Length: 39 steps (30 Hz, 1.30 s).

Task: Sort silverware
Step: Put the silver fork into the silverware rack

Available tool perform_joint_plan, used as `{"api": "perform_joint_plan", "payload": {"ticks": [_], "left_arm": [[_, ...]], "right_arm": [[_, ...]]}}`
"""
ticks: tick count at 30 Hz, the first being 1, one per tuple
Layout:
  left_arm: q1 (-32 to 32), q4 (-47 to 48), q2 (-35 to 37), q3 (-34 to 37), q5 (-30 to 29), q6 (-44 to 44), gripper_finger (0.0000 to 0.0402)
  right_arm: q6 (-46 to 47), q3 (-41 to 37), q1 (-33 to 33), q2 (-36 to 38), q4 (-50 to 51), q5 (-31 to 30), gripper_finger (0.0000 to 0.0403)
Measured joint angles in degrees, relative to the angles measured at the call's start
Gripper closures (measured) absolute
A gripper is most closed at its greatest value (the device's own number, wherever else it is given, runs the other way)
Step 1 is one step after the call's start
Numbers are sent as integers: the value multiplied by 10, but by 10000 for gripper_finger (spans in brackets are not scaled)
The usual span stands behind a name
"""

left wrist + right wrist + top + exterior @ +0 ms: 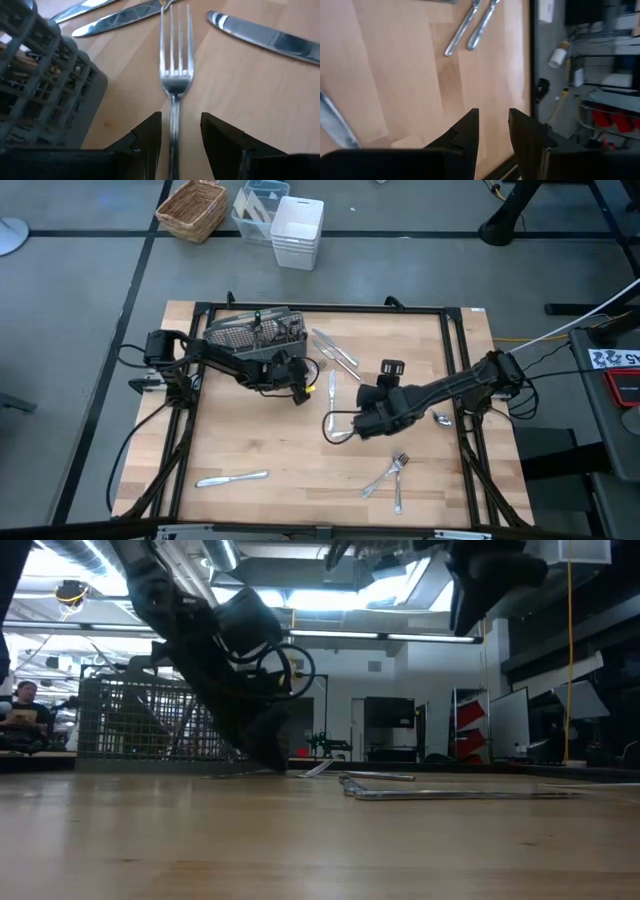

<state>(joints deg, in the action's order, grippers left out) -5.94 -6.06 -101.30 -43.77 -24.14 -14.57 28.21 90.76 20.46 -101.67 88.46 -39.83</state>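
My left gripper [302, 390] [181, 145] is open and points down at the table just right of the grey wire-mesh caddy [255, 335] [40, 85]. Its fingers stand on either side of a fork's handle [174, 125], with wood showing on both sides; the tines [175, 45] point away. Two knives [115, 17] [270, 37] lie beyond it. My right gripper [362, 423] [494, 135] is open over bare wood. Two forks [390, 473] [472, 25] lie near the table's near edge.
More silverware lies flat on the table: several pieces right of the caddy [335, 352], a knife [232, 478] near the near-left corner and a spoon [441, 418] by the right arm. A wicker basket [193, 208] and white bins [298, 230] sit beyond the far edge.
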Motion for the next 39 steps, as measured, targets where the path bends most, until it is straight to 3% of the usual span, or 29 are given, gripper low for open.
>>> {"api": "perform_joint_plan", "payload": {"ticks": [5, 10, 19, 28, 34, 39], "left_arm": [[-12, 5, -7, 0, 0, -4, 273], [-19, 12, -8, -1, 19, -22, 282], [-19, 19, -7, -1, 51, -50, 387], [-17, 28, 10, 0, 77, -101, 390], [-2, 29, 81, 1, 89, -106, 387], [12, 27, 169, 1, 87, -91, 391]], "right_arm": [[32, 0, 23, 0, 15, -42, 295], [34, 0, 30, 0, 15, -47, 295], [35, 0, 28, 0, 12, -47, 295], [15, -2, 28, 6, 13, -47, 295], [3, -53, 28, 73, 7, -65, 295], [2, -182, 28, 197, -106, -67, 295]]}}
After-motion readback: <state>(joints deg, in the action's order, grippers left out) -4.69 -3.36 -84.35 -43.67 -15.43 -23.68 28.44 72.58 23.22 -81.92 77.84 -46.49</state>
